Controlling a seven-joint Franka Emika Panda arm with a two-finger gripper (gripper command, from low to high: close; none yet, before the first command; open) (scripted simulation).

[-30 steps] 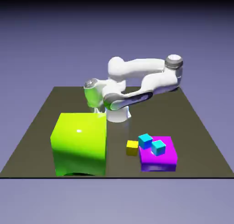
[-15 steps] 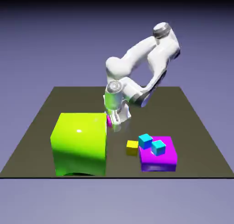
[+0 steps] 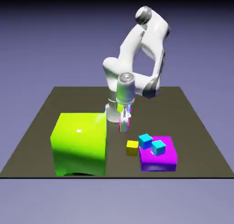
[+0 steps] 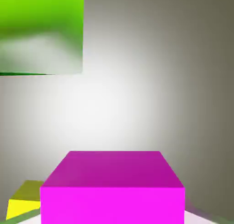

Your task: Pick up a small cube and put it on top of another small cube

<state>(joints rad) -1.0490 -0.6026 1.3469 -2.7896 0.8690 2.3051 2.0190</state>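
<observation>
My gripper (image 3: 124, 125) points straight down, shut on the small magenta cube (image 3: 123, 124). It hangs well above the table, a little behind the yellow cube (image 3: 132, 147) and to the exterior view's left of it. In the hand view the held magenta cube (image 4: 112, 186) fills the bottom middle and hides the fingertips. The yellow cube (image 4: 23, 202) shows there at the bottom left corner, resting on the table with nothing on it.
A huge lime-green block (image 3: 80, 143) stands at the exterior view's left, close to the gripper, and also shows as the lime-green block (image 4: 41, 31). A large magenta block (image 3: 160, 160) sits right of the yellow cube, with two cyan cubes (image 3: 145, 140) (image 3: 158, 147) on top of it.
The arm has swung from behind the lime-green block toward the exterior view's right and nearer the yellow cube, carrying the small magenta cube. The elbow has risen higher.
</observation>
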